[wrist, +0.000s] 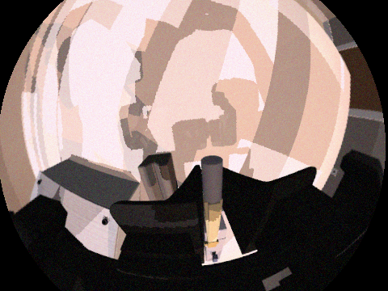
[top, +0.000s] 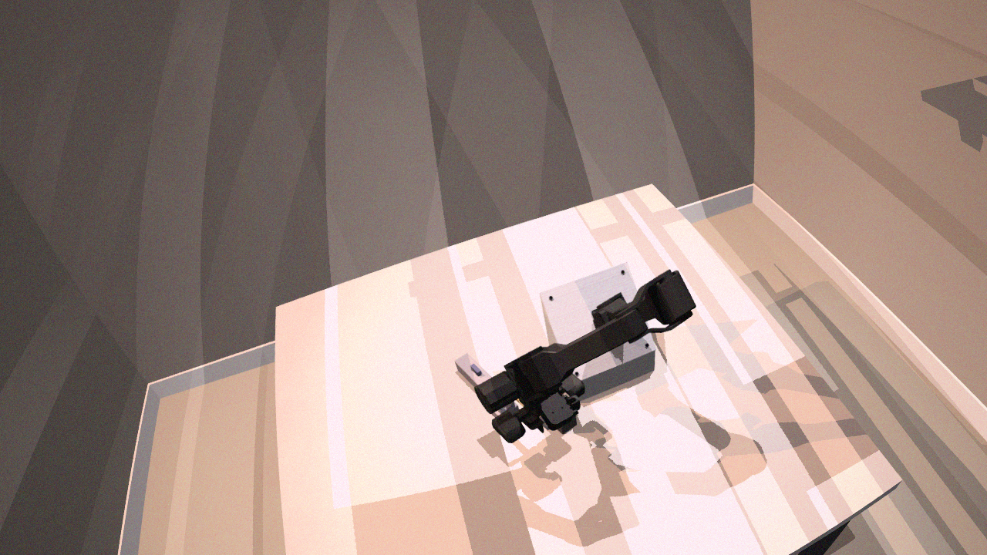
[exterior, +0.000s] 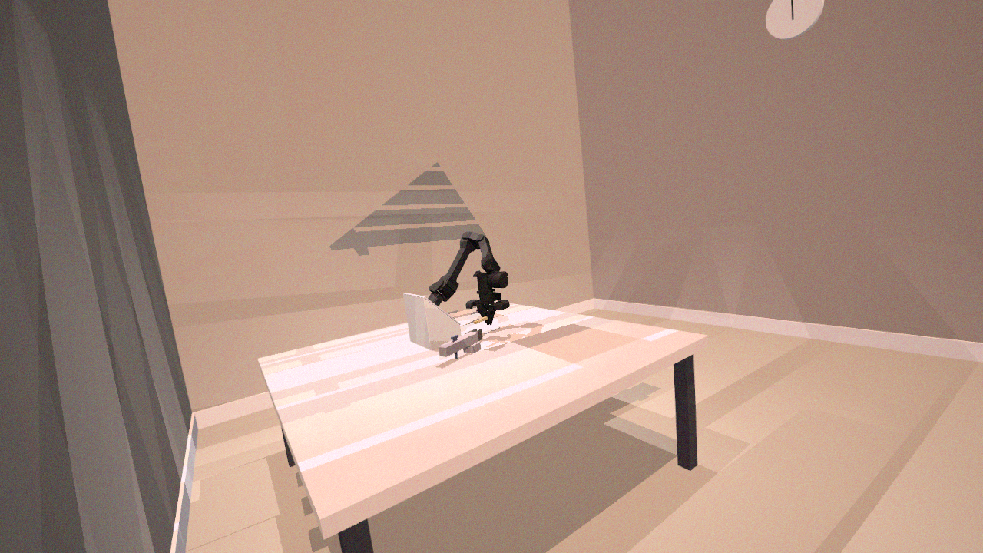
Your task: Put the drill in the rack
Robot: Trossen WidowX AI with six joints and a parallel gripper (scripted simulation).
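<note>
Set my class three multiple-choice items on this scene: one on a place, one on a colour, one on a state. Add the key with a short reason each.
1. In the top view, where is the pale block with black holes?
A) On the floor
B) Partly beneath the arm
C) Against the wall

2. What colour is the drill beyond its grey end?
A) Yellow
B) Green
C) Red

3. How is the pincer?
A) Wide open
B) Shut on nothing
C) Shut on the drill

Key:
1 B: the arm crosses above the pale block.
2 A: yellow shows below the grey end of the drill in the wrist view.
3 C: the pincer has its fingers closed around the drill.
</note>
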